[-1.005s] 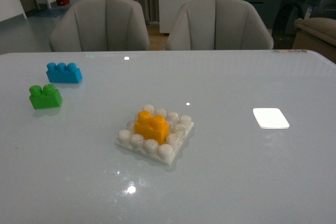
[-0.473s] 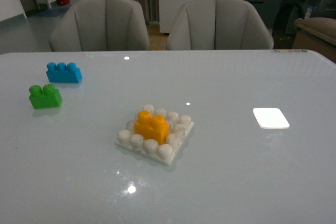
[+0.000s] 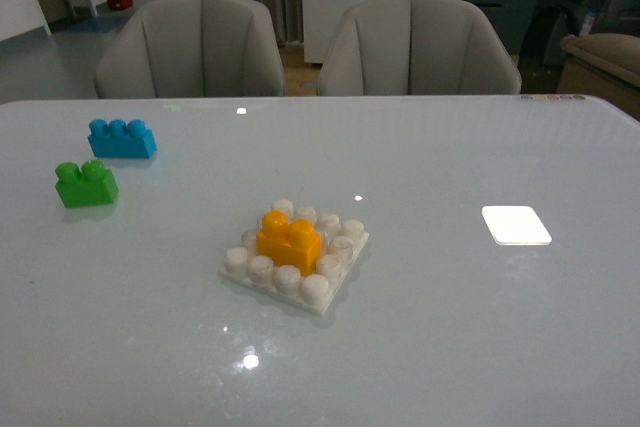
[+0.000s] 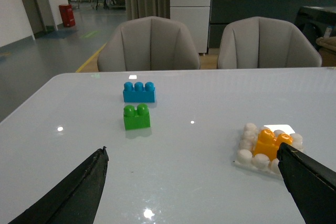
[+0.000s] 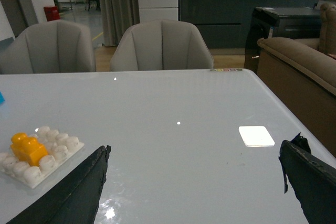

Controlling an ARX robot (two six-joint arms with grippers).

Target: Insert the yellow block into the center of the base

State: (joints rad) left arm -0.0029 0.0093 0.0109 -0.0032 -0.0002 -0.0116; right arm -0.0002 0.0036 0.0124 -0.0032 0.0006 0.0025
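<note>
Yellow block [image 3: 289, 239] on base [image 3: 330, 292] center, long axis diagonal.

- no change found in the front view between the earlier moments and now.
- compared for position and tilt: yellow block [image 3: 289, 238], seated among the middle studs of the base [image 3: 314, 290]; no shift in either.
- compared likewise: green brick [image 3: 86, 185], blue brick [image 3: 121, 138] and flat white rectangle [image 3: 515, 225]; no displacement.
- no arm or gripper entering or leaving the front view.
- same light glints on the table [image 3: 450, 347].
- cannot tell for the wrist views: no earlier pictures of them to compare against.
</note>
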